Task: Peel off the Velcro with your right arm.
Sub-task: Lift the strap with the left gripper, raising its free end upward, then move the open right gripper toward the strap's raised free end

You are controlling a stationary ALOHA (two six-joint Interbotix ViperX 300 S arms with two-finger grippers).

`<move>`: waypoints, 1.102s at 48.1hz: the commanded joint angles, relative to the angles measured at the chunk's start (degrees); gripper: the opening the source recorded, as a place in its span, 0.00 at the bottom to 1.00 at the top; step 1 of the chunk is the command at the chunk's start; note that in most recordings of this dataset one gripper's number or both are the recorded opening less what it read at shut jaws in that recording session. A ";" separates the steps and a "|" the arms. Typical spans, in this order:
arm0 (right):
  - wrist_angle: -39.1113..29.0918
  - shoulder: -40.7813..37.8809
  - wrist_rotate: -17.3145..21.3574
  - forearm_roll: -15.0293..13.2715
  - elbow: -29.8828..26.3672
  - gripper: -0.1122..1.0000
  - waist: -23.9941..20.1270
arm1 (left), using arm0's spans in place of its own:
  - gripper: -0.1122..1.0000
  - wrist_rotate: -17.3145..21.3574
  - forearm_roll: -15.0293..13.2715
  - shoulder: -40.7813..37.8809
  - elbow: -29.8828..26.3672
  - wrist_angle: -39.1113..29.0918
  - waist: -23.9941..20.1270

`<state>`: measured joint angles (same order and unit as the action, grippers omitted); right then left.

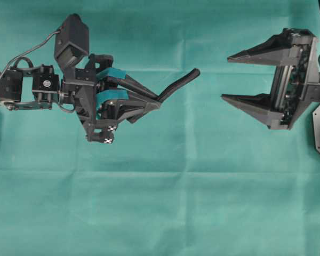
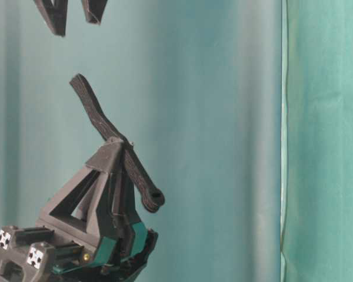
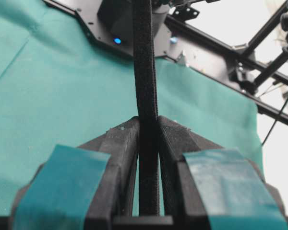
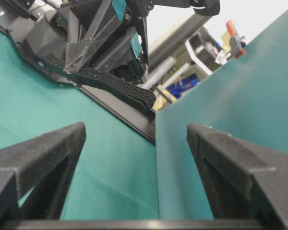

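A teal-green cloth (image 1: 165,213) covers the whole work surface, lightly creased, with fold lines crossing it. In the table-level view the same cloth hangs as a backdrop, with a vertical seam toward the right of that view. Past the cloth's far edge, the wrist views show a black metal frame (image 3: 216,52) and a bright, blurred room with cluttered equipment.

The Velcro (image 1: 178,85) is a narrow black strap held above the cloth, clamped between the teal-taped fingers (image 3: 77,177) of the left gripper (image 1: 152,101). Those jaws stand narrow, pinched on the strap partway along its length. In the overhead view the strap's long axis runs diagonally: from the left gripper's tips its free, rounded end points up and to the right, toward the right arm's side. In the table-level view the strap slants through the fingertips, the longer part rising up and to the left of them and a short end hanging down on the other side. In the left wrist view it runs straight out from between the fingers, edge-on.

The right gripper (image 1: 224,77) is well apart from the Velcro, on the side its free end points to. Its plain dark-grey fingers (image 4: 43,158) are spread wide with nothing between them, their tips facing the strap.
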<state>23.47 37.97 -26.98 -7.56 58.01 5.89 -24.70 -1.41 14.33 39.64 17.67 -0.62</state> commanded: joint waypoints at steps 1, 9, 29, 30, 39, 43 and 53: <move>0.97 -0.79 0.00 0.09 -1.85 0.83 0.26 | 0.19 -0.09 -0.09 1.32 -0.44 0.88 0.09; 2.72 -2.46 0.00 0.00 -1.93 0.83 0.26 | 0.19 -0.18 -0.09 1.49 0.00 1.58 0.00; 6.42 -7.56 0.00 0.09 -3.25 0.83 0.18 | 0.19 -0.26 -0.09 1.76 0.79 2.20 -0.44; 6.50 -7.82 -0.09 0.00 -3.43 0.83 0.18 | 0.19 -0.26 -0.09 1.76 0.79 2.20 -0.44; 8.00 -10.55 -0.09 0.00 -4.39 0.83 0.18 | 0.19 -0.26 -0.09 1.85 1.14 2.20 -0.62; 8.35 -11.34 -0.09 0.00 -4.75 0.83 0.18 | 0.19 -0.26 -0.09 2.02 1.23 2.20 -0.79; 9.14 -13.01 -0.09 0.00 -5.54 0.83 0.26 | 0.19 -0.26 -0.09 2.55 1.67 2.20 -0.88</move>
<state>31.73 25.05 -27.16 -7.56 54.14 6.06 -24.96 -1.41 15.73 41.75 19.25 -1.41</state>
